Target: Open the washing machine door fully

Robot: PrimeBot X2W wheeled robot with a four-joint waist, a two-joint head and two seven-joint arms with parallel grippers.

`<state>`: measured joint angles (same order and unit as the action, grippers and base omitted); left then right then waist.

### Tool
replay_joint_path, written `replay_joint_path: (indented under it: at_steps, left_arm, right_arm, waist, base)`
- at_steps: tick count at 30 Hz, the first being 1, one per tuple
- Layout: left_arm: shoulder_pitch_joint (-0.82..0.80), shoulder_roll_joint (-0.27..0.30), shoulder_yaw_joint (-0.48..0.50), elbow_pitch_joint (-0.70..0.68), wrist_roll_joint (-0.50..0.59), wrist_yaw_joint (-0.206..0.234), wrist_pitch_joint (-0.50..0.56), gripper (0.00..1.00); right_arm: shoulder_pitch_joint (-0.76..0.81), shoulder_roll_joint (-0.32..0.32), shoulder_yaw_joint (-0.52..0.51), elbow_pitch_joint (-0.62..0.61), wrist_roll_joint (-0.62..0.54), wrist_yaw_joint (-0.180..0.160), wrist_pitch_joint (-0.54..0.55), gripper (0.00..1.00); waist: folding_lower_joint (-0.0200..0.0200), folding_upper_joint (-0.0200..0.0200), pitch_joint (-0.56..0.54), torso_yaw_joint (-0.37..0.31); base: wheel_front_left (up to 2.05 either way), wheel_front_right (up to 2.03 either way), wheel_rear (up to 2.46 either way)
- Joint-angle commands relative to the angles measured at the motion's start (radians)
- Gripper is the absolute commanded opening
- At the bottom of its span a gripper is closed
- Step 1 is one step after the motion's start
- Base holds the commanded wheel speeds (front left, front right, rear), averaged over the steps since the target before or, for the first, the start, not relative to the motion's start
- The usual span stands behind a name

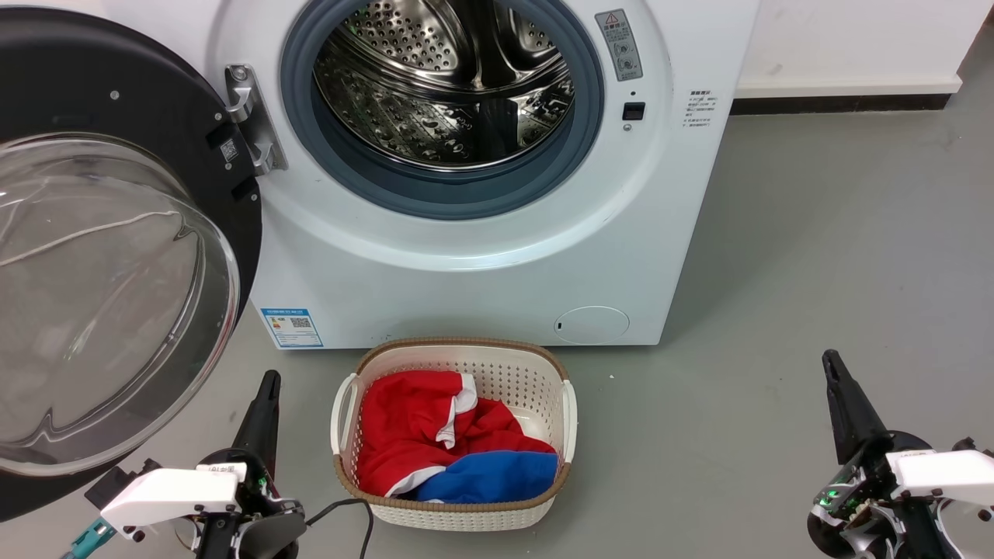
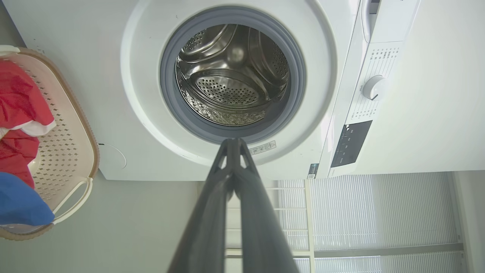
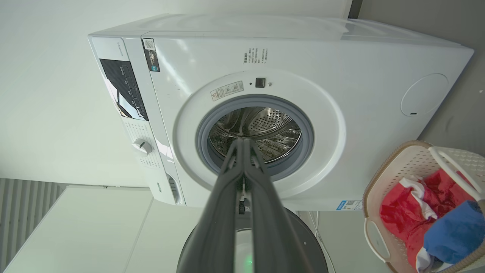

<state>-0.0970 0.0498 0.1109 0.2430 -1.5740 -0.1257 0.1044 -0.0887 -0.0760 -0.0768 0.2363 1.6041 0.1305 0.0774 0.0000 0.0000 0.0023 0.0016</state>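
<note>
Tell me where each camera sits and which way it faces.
Head view: on the head, looking forward and down at the washing machine, its open door and the basket; left gripper and right gripper at the bottom corners.
Left wrist view: on the left wrist, rolled sideways, facing the drum along its shut fingers.
Right wrist view: on the right wrist, rolled the other way, facing the same drum past its shut fingers.
Shared: both wrist views show drum and basket.
</note>
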Motion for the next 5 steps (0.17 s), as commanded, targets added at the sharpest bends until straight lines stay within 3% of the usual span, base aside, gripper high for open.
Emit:
replay_joint_path:
  at_steps: [1,5]
  left_arm:
    - [-0.015,0.001,0.004,0.002,-0.020,-0.006,0.009,0.00]
    - [-0.019,0.001,0.005,0.004,-0.041,-0.008,0.014,0.00]
  right_arm:
    - [-0.021,0.001,-0.002,0.005,0.021,0.000,0.006,0.00]
    - [-0.025,0.002,-0.004,0.009,0.039,0.000,0.012,0.00]
  waist:
    - [0.0000,0.0000,0.000,0.000]
    - [0.0000,0.0000,0.001,-0.002]
  base:
    - [0.00,0.00,0.00]
    - [0.00,0.00,0.00]
